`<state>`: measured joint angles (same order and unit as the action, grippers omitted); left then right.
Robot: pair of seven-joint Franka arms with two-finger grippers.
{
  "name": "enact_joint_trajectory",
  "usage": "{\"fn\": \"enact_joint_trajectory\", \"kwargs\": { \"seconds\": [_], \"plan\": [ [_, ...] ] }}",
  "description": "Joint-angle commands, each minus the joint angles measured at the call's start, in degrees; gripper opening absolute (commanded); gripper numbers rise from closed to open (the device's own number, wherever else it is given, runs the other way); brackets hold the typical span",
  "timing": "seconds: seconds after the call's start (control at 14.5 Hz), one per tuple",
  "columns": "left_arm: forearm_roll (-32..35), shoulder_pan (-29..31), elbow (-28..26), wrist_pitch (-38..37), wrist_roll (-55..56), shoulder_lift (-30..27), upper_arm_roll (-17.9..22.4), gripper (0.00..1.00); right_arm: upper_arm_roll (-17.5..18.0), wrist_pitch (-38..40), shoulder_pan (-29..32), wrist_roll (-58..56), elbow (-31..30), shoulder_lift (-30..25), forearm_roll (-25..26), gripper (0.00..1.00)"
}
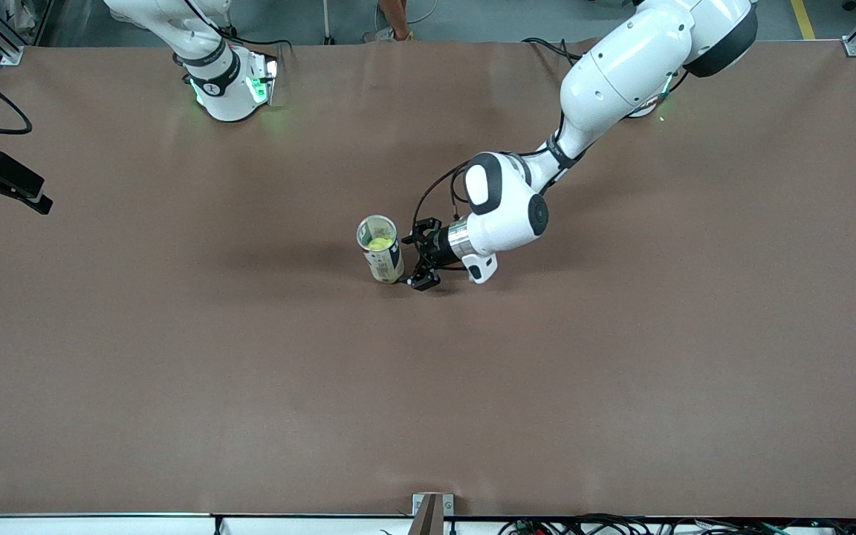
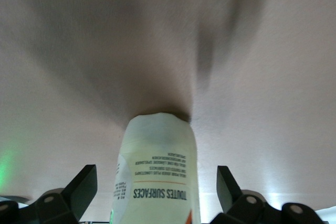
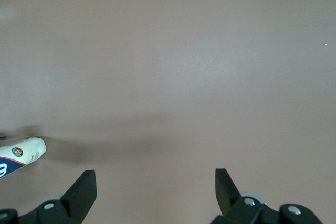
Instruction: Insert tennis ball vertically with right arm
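A clear tennis ball can (image 1: 382, 256) with a printed label stands upright in the middle of the table, its top open. A yellow tennis ball (image 1: 379, 242) shows inside it. My left gripper (image 1: 410, 257) is low beside the can, open, its fingers on either side of the can's lower part without touching. In the left wrist view the can (image 2: 157, 171) fills the gap between the open fingers (image 2: 84, 184). My right gripper (image 1: 27, 189) hangs open and empty over the right arm's end of the table (image 3: 155, 187). Its wrist view shows the can (image 3: 21, 153) far off.
The brown table (image 1: 428, 416) carries nothing else. The right arm's base (image 1: 231, 85) and the left arm's elbow (image 1: 506, 204) are above the table. A small bracket (image 1: 432, 513) sits at the table's front edge.
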<state>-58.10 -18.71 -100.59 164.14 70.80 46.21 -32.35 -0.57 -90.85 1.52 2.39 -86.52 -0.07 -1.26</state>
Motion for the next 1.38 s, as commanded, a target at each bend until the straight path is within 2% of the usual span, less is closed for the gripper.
{"fn": "enact_joint_trajectory", "kwargs": {
  "seconds": [0.0, 0.21, 0.34, 0.62, 0.9, 1.1, 1.31],
  "plan": [
    [-1.22, 3.05, -5.04, -0.31, -2.15, -4.80, -0.61, 1.00, -0.05, -0.20, -0.29, -0.45, 0.21, 0.51, 1.08, 1.00],
    [-0.87, 6.29, -9.08, -1.10, -6.36, -9.02, -0.53, 1.00, -0.05, -0.38, -0.12, -0.45, 0.56, 0.95, 1.25, 1.00],
    [2.01, 8.93, -10.15, -7.66, -7.69, -11.83, 0.87, 1.00, -0.05, -1.51, -0.12, -0.45, 0.56, 1.04, 1.17, 1.00],
    [19.46, 17.98, -8.93, -19.63, -7.34, -14.92, 3.08, 1.00, -0.05, -2.05, -0.29, -0.54, 0.65, 1.04, 1.17, 1.00],
    [45.48, 29.31, 0.54, -35.51, -7.43, -14.39, 3.52, 1.00, -0.05, -2.05, -0.20, -0.45, 0.83, 0.95, 1.08, 1.00],
    [54.47, 32.32, 7.85, -45.81, -10.49, -13.34, 3.52, 1.00, -0.05, -2.05, -0.12, -0.45, 0.83, 1.04, 0.99, 1.00],
    [59.32, 33.64, 12.51, -52.68, -17.51, -13.95, 4.13, 1.00, -0.05, -2.05, -0.12, -0.10, 0.83, 0.95, 0.73, 1.00]
  ]
}}
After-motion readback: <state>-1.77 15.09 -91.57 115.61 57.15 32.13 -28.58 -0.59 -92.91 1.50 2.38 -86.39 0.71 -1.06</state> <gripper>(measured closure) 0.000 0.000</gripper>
